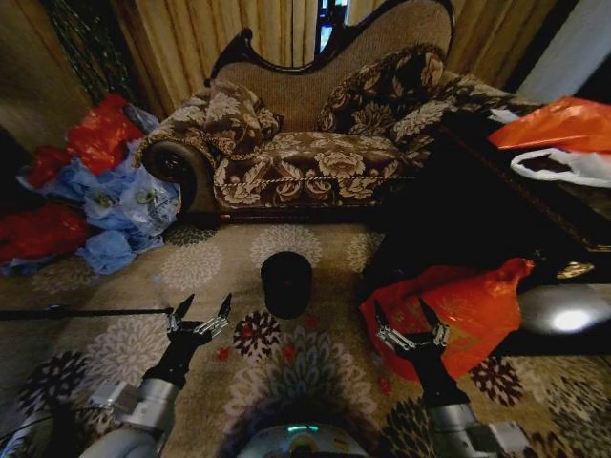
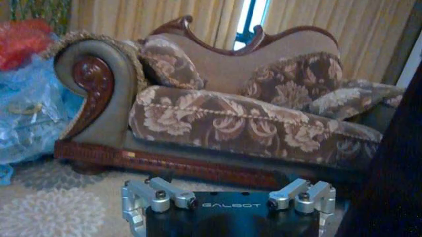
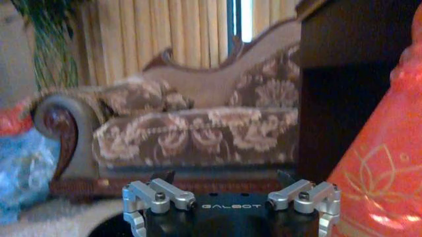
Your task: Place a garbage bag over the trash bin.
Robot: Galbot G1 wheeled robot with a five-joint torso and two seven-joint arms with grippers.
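Observation:
The black trash bin (image 1: 285, 283) stands upright on the patterned carpet in front of the sofa, its round rim bare. A thin glossy orange garbage bag (image 1: 561, 124) lies on the dark table at the far right. My left gripper (image 1: 202, 310) hovers open just left of the bin and a little nearer to me, holding nothing. On the bin's other side my right gripper (image 1: 409, 318) is open too, its fingers in free air to the left of a big bulging orange bag bundle (image 1: 473, 307). That bundle also appears close beside the gripper in the right wrist view (image 3: 382, 163).
A carved floral sofa (image 1: 305, 143) stands behind the bin. Red and blue plastic bags (image 1: 105, 191) are heaped at the left. The dark table (image 1: 496, 205) on the right also holds a white bag (image 1: 563, 167). A thin dark rod (image 1: 86, 311) lies on the carpet at the left.

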